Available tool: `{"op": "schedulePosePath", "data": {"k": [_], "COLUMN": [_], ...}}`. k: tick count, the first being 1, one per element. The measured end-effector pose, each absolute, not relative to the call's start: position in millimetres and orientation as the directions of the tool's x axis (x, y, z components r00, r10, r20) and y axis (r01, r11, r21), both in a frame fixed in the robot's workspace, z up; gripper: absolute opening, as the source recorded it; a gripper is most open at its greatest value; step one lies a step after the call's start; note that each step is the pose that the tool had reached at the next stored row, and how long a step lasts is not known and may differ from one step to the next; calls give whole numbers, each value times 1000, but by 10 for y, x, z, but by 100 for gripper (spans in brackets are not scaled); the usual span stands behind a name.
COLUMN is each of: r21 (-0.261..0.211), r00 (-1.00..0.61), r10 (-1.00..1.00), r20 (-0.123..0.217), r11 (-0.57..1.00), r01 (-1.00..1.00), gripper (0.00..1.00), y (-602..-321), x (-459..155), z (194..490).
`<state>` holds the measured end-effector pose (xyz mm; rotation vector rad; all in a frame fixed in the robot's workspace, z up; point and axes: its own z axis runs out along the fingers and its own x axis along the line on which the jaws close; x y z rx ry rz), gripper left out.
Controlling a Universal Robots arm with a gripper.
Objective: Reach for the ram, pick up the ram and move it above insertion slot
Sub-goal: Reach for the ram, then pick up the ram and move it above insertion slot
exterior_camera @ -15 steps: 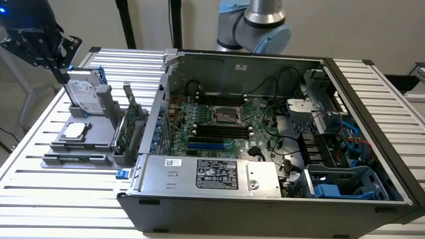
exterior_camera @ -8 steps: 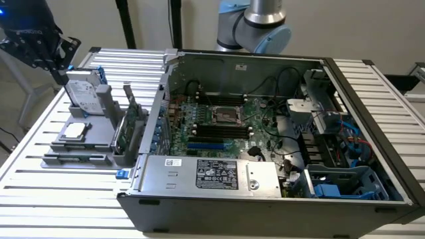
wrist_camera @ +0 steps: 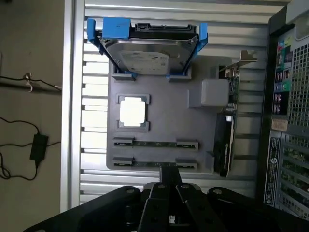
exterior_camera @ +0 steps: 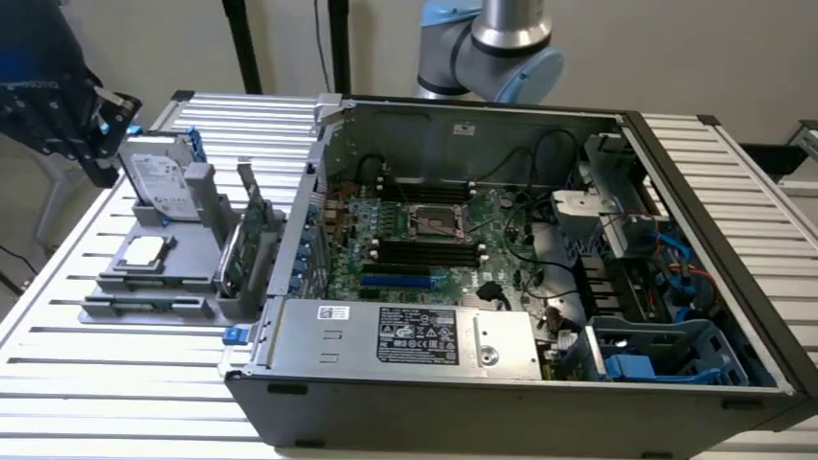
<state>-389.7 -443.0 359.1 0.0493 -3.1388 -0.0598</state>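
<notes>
Nearest the wrist camera sit the jaws, black and seen from behind. They stand shut, with nothing between them. Just beyond their tip lies the ram (wrist_camera: 140, 165), a thin green stick seated in the closest row of a gray holder (wrist_camera: 164, 123). The exterior view shows the jaws raised above the holder at that view's left, apart from the ram.

One row farther from the jaws rests a second stick (wrist_camera: 155, 144) of the same kind. Beyond it a square silver processor (wrist_camera: 133, 112) sits in its own recess. Farthest from the jaws on the holder, a silver hard drive (wrist_camera: 147, 55) leans in a blue bracket (wrist_camera: 116, 26).

Toward the case side of the jaws, a larger green expansion card (wrist_camera: 224, 145) with a metal bracket stands on edge in the holder. The holder rests on a slatted metal counter (wrist_camera: 94, 145).

Farther from the jaws on that same side stands the open computer case (exterior_camera: 511, 383), just beside the holder. Inside it lies the motherboard (exterior_camera: 422, 225) with its long dark insertion slots (exterior_camera: 428, 254), well apart from both the jaws and the ram. Behind the case rises the arm's grey and blue joint (exterior_camera: 499, 53).
</notes>
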Motion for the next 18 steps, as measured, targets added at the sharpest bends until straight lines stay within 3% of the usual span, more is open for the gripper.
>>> {"op": "schedulePosePath", "data": {"k": [18], "r21": [39], "r00": [-999], "r10": [-35], "r20": [4], "r11": [999], "r01": [-34], "gripper": [11], "y": [-4596], "x": [-3922], "z": [3425]}}
